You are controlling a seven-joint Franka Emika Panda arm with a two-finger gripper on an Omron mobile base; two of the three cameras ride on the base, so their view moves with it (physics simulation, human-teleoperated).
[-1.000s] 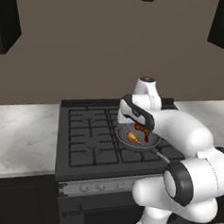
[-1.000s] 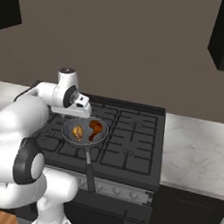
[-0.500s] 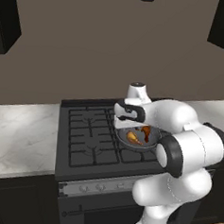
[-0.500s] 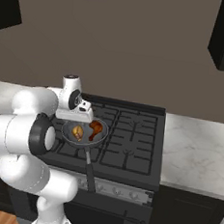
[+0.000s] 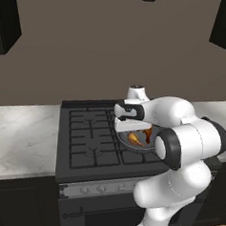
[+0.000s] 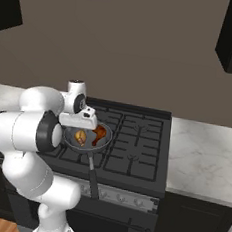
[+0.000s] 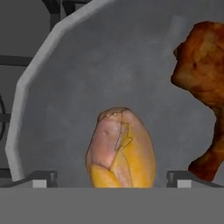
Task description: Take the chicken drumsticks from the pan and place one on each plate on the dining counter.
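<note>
Gripper [image 7: 112,179] low over pan [image 6: 85,144], jaws spread wide, nothing held. Golden drumstick [image 7: 121,151] lies betw fingertips [image 7: 43,178], not gripped. Dark drumstick [image 7: 204,94] beside it, to its right in hand view. Pan sits on black stove [image 5: 93,142], in the middle, handle [image 6: 92,175] pointing toward stove front. Marble worktop [image 5: 20,134] left of stove.

Flat, even rendered lighting, moderately dim, no clear light source seen, wall evenly lit across the upper frame, faint sheen on the white arm [image 5: 189,139], hardly any cast shadows, no glare, coarse blocky detail in the close hand view
</note>
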